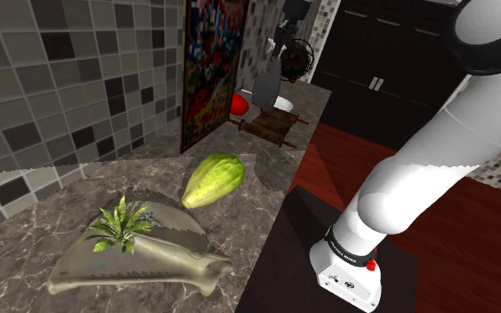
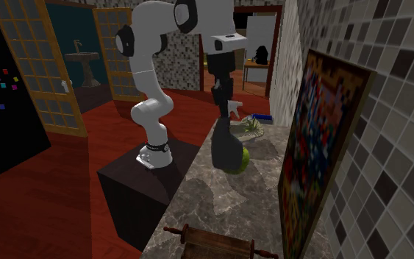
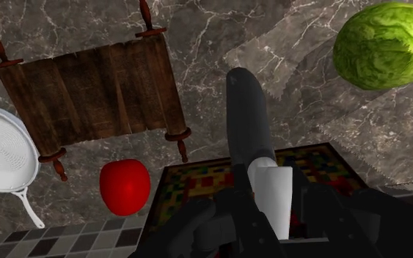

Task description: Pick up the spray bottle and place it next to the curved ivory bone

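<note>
The dark grey, slender spray bottle (image 3: 247, 121) with a white neck hangs from the all-black two-finger gripper (image 3: 269, 220), directly below the hand. Its long axis runs straight on from the fingers: the white end sits up between them and the dark body points down at the brown marbled counter (image 3: 212, 37). In the second exterior view it stands upright under the arm's wrist, its base apparently clear of the counter.

The fingers are closed on the bottle's white neck, one on each side and touching it; nothing else touches them.

Beneath the hand, the top edge of a many-coloured mosaic picture (image 2: 323, 162) leans on the grey tiled wall (image 1: 61, 71). Past the bottle's base lies an unrolled brown scroll (image 3: 94, 91) on dark wooden rods. A white mesh strainer (image 3: 3, 154) with a handle rests just beside the scroll, on the side away from the bottle. A glossy red apple (image 3: 124, 185) lies on the counter between strainer and picture, outside the bowl. On the hand's other side, well apart, lies a green head of lettuce (image 3: 384, 45).

Farther from the hand, beyond the lettuce, the curved pale bone (image 1: 141, 262) with toothed edges lies flat, and a small green fern (image 1: 122, 224) sits at its upper edge.
</note>
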